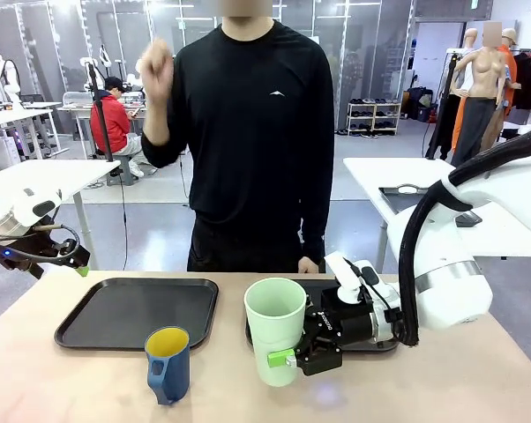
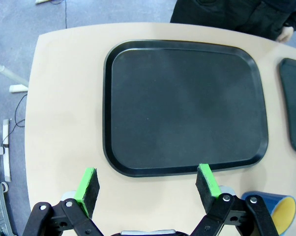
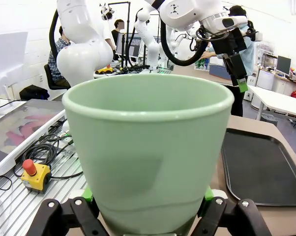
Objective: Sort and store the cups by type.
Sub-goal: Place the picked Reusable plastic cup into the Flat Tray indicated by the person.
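Observation:
The tall mint-green cup (image 1: 274, 328) is held upright. My right gripper (image 1: 287, 359) is shut on its lower part, and in the right wrist view the cup (image 3: 148, 147) sits between the green pads (image 3: 208, 194). I cannot tell whether its base touches the table. The dark blue mug (image 1: 168, 363) with a yellow inside stands to the cup's left, untouched. My left gripper (image 1: 76, 264) hangs high at the far left, open and holding nothing. In the left wrist view that gripper (image 2: 147, 179) looks down on a black tray (image 2: 187, 108), with the mug (image 2: 276, 214) at the lower right.
Two black trays lie on the table: one (image 1: 138, 310) at the left and one (image 1: 371, 345) at the right behind my right gripper. A person in black stands at the far edge, one hand (image 1: 155, 66) raised and the other (image 1: 308, 264) by the table.

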{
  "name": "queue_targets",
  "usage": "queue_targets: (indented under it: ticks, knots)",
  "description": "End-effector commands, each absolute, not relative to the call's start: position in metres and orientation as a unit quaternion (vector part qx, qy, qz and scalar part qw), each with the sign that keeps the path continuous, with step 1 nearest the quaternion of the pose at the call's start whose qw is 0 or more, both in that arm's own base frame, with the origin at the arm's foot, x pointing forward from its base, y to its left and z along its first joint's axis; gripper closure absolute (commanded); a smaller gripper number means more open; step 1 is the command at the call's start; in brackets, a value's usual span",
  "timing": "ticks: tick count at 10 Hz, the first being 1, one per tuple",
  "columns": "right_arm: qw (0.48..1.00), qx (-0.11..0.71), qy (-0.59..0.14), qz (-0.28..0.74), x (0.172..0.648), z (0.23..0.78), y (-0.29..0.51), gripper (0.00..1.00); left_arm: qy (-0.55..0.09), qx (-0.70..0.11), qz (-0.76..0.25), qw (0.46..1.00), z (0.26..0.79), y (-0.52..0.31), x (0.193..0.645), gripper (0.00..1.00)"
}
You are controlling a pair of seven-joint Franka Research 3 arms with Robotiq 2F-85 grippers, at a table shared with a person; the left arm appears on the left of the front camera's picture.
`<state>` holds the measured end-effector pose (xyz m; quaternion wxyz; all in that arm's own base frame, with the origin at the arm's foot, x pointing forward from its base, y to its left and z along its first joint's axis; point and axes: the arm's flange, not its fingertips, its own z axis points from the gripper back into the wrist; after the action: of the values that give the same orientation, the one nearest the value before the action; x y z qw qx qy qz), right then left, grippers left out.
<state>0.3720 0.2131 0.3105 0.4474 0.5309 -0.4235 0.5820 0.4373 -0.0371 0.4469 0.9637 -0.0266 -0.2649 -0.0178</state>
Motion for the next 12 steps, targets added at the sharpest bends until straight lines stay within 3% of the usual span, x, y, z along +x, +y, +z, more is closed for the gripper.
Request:
queue_targets:
  ticks: [1, 12]
  knots:
    - [0.441, 0.531, -0.428, 0.584, 0.3726, 0.3107, 0.2144, 0.53, -0.265, -0.029, -0.017, 0.964, 0.4473, -0.0362, 0.4373, 0.0]
    - [0.441, 0.531, -0.428, 0.584, 0.3726, 0.3107, 0.2144, 0.53, -0.265, -0.029, -0.017, 0.964, 0.4473, -0.0362, 0.4373, 0.0]
